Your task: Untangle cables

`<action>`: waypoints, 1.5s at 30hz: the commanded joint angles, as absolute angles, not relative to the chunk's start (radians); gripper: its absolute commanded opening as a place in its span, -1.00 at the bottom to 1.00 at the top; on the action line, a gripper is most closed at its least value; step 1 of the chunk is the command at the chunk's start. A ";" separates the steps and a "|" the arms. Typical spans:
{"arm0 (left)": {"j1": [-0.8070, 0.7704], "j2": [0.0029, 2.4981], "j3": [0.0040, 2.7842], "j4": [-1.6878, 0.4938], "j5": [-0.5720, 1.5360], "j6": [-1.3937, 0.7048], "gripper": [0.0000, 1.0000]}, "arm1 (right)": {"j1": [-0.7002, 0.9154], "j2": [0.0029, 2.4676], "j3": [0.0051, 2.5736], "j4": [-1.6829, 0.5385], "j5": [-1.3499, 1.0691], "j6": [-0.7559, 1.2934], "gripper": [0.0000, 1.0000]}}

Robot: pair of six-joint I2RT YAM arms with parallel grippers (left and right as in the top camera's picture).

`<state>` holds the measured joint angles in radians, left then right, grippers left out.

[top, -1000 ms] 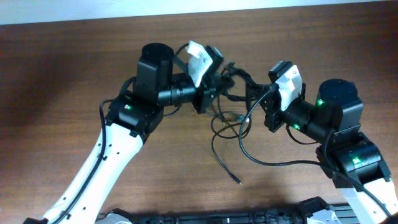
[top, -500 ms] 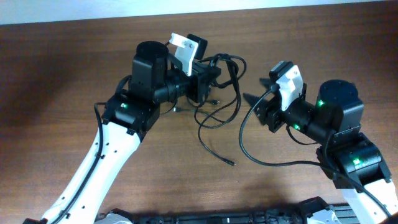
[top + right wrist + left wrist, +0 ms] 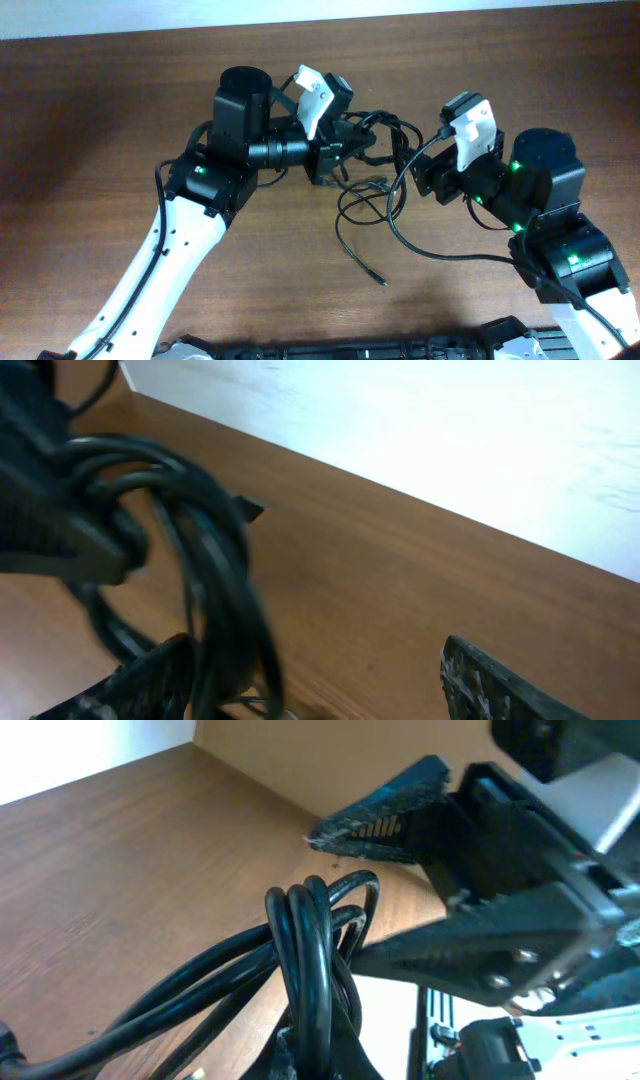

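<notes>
The cables (image 3: 375,128) are a bunch of thin black cords hanging between the two arms, with loose loops (image 3: 362,197) above the wooden table and one end plug (image 3: 381,283) hanging nearer the front. My left gripper (image 3: 345,150) is shut on the bunch. In the left wrist view the cords (image 3: 310,935) rise in a tight loop from its jaws (image 3: 322,1065). My right gripper (image 3: 408,165) stands open just right of the bunch. In the right wrist view the blurred cords (image 3: 215,570) hang by its left finger (image 3: 150,680), and the right finger (image 3: 490,680) is well apart.
A thicker black wire (image 3: 430,260) belonging to the right arm loops over the table in front of it. The table's far edge (image 3: 420,15) runs along the top. A dark rail (image 3: 400,350) lies at the front edge.
The right gripper has opened and let go of the cords. The left gripper swung left with the bunch, then came back right, close to the right gripper.
</notes>
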<state>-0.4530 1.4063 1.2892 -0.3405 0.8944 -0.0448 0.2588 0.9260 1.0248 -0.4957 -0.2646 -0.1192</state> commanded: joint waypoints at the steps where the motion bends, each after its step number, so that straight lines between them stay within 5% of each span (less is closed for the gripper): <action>1: -0.451 1.400 1.309 -0.332 0.978 -0.025 -1.00 | 0.260 0.937 1.036 -0.493 -0.223 -0.115 0.52; 23: -0.451 1.400 1.309 -0.406 1.025 -0.029 -1.00 | 0.260 0.993 1.036 -0.464 -0.327 -0.089 0.50; 45: -0.452 1.304 1.309 -0.583 1.073 -0.029 -1.00 | 0.260 0.831 1.036 -0.746 -0.375 -0.070 0.50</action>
<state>-0.4503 1.3342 1.2892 -0.5800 1.0386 -0.0444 0.2615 0.8322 1.0248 -0.7444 -0.3946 -0.0780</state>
